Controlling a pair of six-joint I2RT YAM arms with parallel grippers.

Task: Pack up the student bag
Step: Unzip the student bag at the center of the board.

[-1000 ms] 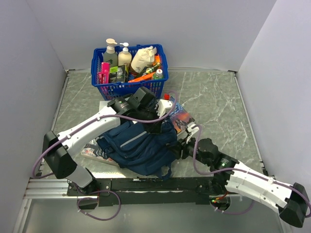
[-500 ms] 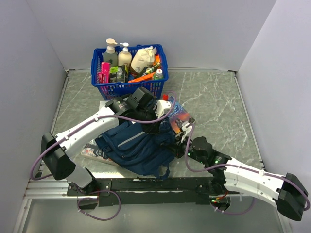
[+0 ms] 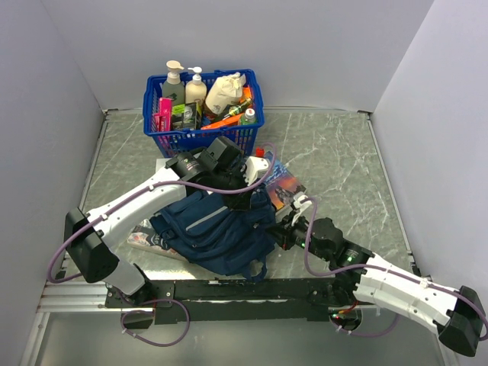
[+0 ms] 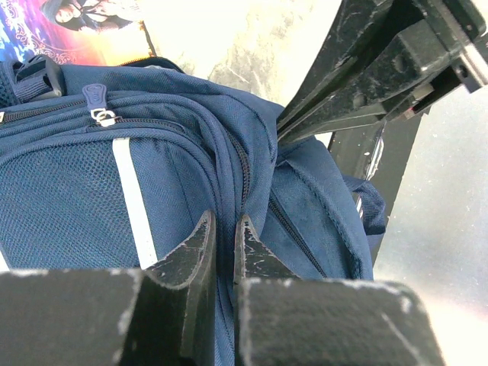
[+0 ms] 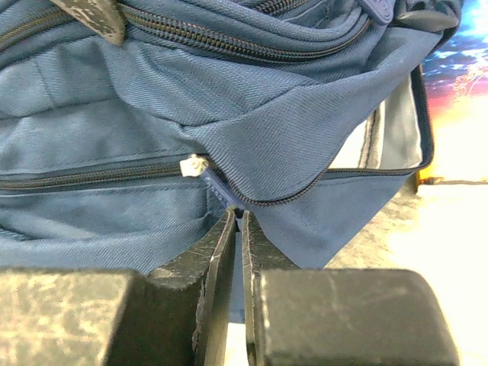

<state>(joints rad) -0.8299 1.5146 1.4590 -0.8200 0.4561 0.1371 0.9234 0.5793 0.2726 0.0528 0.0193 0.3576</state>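
The student bag (image 3: 217, 232), a navy backpack with a pale stripe, lies near the table's front edge between my two arms. My left gripper (image 3: 245, 200) is shut on a fold of its fabric beside a zipper (image 4: 225, 221), close to the pale stripe (image 4: 136, 202). My right gripper (image 3: 282, 231) sits at the bag's right side, shut on a blue zipper pull (image 5: 217, 187) at the end of a curved zipper (image 5: 239, 212). Beyond that zipper the flap gapes a little, showing a pale lining (image 5: 396, 126). The right gripper's black fingers (image 4: 366, 84) appear in the left wrist view.
A colourful book (image 3: 282, 183) lies on the marble table (image 3: 343, 168) just behind the bag. A blue mesh basket (image 3: 202, 137) of bottles stands at the back. A flat printed packet (image 3: 143, 238) pokes out under the bag's left side.
My right gripper's jaws have closed onto the zipper pull, after a small shift of that arm. The left gripper has kept its grip on the fabric.
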